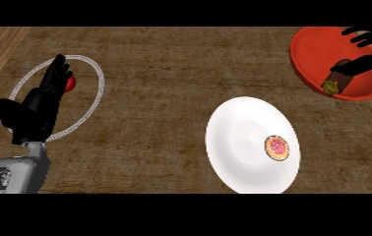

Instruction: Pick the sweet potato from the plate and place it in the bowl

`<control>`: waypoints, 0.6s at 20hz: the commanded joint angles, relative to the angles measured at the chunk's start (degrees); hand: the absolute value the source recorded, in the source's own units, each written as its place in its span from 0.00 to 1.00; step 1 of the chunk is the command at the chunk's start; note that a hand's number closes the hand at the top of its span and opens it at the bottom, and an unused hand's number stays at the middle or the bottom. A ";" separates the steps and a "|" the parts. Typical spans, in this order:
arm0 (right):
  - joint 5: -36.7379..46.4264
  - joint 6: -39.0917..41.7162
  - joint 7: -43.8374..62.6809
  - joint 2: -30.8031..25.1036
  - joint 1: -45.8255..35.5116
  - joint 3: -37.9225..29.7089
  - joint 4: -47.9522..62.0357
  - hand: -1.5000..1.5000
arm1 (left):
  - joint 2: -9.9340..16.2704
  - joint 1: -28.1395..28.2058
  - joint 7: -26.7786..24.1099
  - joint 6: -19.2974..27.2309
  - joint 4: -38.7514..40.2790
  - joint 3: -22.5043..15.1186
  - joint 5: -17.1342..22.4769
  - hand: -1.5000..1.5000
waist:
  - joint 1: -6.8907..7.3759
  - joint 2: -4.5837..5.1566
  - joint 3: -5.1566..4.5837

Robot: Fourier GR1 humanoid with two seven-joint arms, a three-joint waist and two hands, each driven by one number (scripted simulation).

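Observation:
The sweet potato (335, 80), brown with a yellowish end, lies inside the red bowl (312, 45) near its lower rim, at the top right. My right hand (357, 64) reaches in from the right edge above the bowl. One dark digit ends at the potato, while the other fingers (356, 35) are spread well apart from it, so the hand is open. The white plate (243, 132) sits at lower centre-right and carries only a small round pink and orange item (276, 147). My left hand (45, 95) rests open at the left, fingers up.
A thin pale ring (97, 85) lies on the brown counter under my left hand, with a small red object (70, 84) inside it beside the fingers. A lighter wooden strip shows at the far upper left.

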 commanded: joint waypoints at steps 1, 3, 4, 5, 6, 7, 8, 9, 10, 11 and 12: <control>-6.16 3.71 -6.91 -2.52 0.15 -6.00 1.86 0.00 | -0.56 1.40 -0.59 0.23 -0.46 -0.15 -0.33 0.50 | -0.41 -0.19 0.05; -12.42 3.17 -8.55 -0.99 -0.12 -12.08 1.78 0.00 | -0.04 1.52 -0.40 -0.36 -0.25 0.23 0.14 0.50 | -0.35 -0.06 0.19; -15.08 3.36 -8.36 -1.30 -1.40 -14.74 1.49 0.00 | -0.20 0.99 -0.09 0.29 -0.86 0.63 0.22 0.50 | -0.47 -0.25 0.19; -17.40 2.94 -9.00 -1.39 -1.71 -17.08 1.26 0.00 | -0.83 -0.09 1.35 0.98 -0.63 -0.22 -0.45 0.50 | -1.14 -0.27 0.22; -19.91 3.62 -9.91 -2.44 -1.79 -19.61 1.15 0.00 | -0.08 1.28 -0.17 0.20 -0.07 0.20 -0.50 0.50 | -1.20 -0.31 0.18; -21.65 4.96 -11.18 -3.13 -0.76 -21.33 1.72 0.00 | -0.74 1.40 -1.17 0.40 -0.06 0.47 -0.06 0.50 | -1.31 -0.25 0.14; -23.22 5.68 -11.27 -4.60 -0.27 -23.07 2.23 0.00 | -1.24 2.16 -0.85 0.94 -0.66 -0.30 -0.79 0.50 | -1.05 -0.17 0.18; -24.85 7.26 -13.27 -5.05 0.71 -24.56 2.33 0.00 | -0.39 1.21 -0.06 0.16 -0.99 0.85 0.44 0.50 | -1.25 -0.26 0.17; -25.78 10.18 -12.38 -6.87 0.62 -25.33 2.84 0.00 | 0.06 -1.39 2.66 1.60 -0.42 0.77 -0.98 0.50 | -2.10 -0.42 0.13; -25.92 12.62 -11.87 -9.38 1.39 -25.57 3.68 0.00 | -0.42 -0.20 0.29 1.02 0.25 0.84 -0.66 0.50 | -1.51 -0.17 0.08; -26.21 15.24 -13.16 -11.71 3.63 -25.96 4.17 0.00 | -1.28 1.93 -1.34 1.75 -0.13 0.13 -1.65 0.50 | -1.25 -0.04 0.13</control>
